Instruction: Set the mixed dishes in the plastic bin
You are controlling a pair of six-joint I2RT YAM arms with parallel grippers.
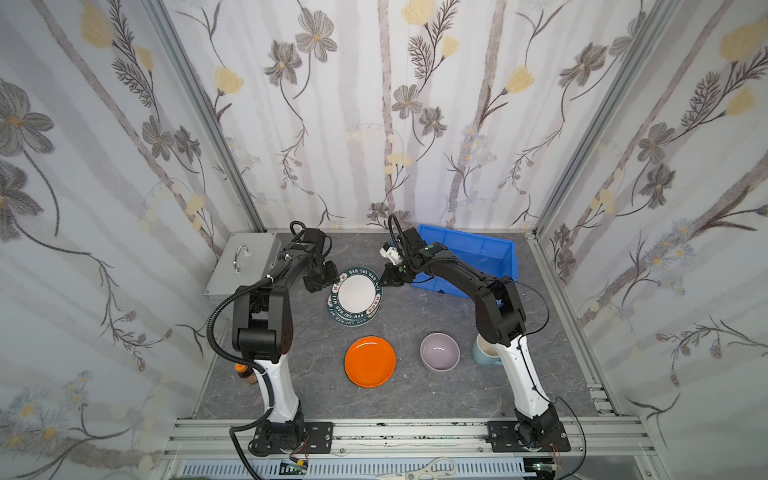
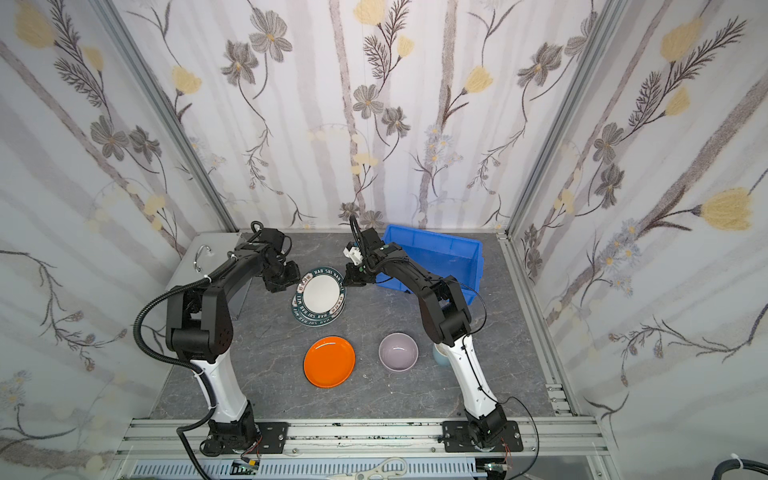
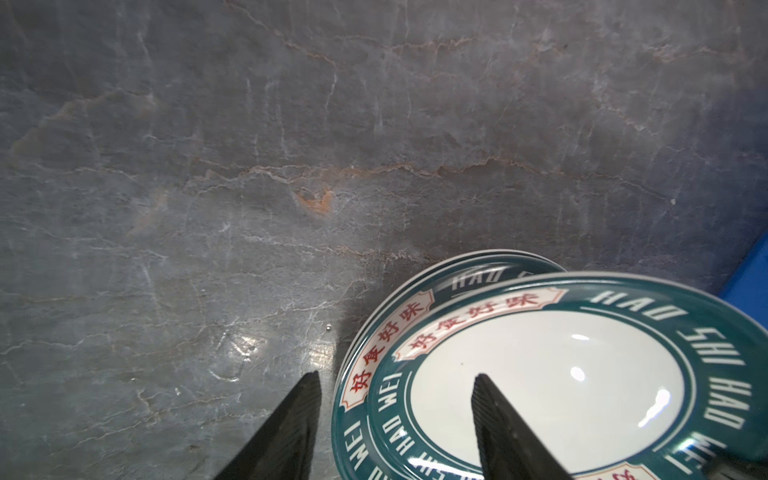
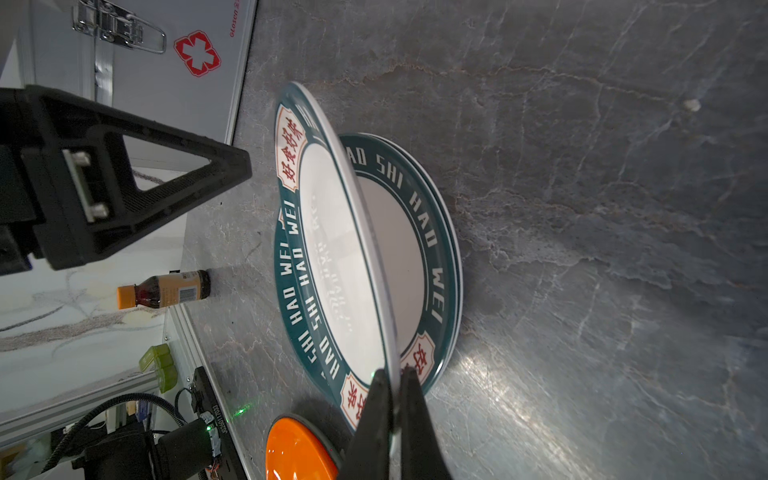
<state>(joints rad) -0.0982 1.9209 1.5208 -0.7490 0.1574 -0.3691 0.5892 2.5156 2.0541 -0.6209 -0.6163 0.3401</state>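
Observation:
A white plate with a dark-green lettered rim point(image 1: 357, 293) point(image 2: 322, 293) point(image 4: 332, 249) is tilted up off a stack of like plates point(image 1: 348, 319) point(image 4: 436, 257). My right gripper point(image 1: 388, 282) point(image 4: 397, 374) is shut on its right rim. At the plate's left edge my left gripper point(image 1: 322, 282) point(image 3: 395, 376) is open, just short of the rim and holding nothing. Nearer the front sit an orange plate point(image 1: 370, 361), a lilac bowl point(image 1: 439, 351) and a pale-blue mug point(image 1: 484, 353), the mug partly hidden by my right arm. The blue plastic bin point(image 1: 478, 253) point(image 2: 440, 253) stands at the back right.
A silver metal case point(image 1: 241, 266) point(image 4: 166, 62) with a handle lies at the back left, behind my left arm. A small brown bottle with an orange cap point(image 1: 245, 374) point(image 4: 166, 289) stands by the left arm's base. Floral walls close in three sides.

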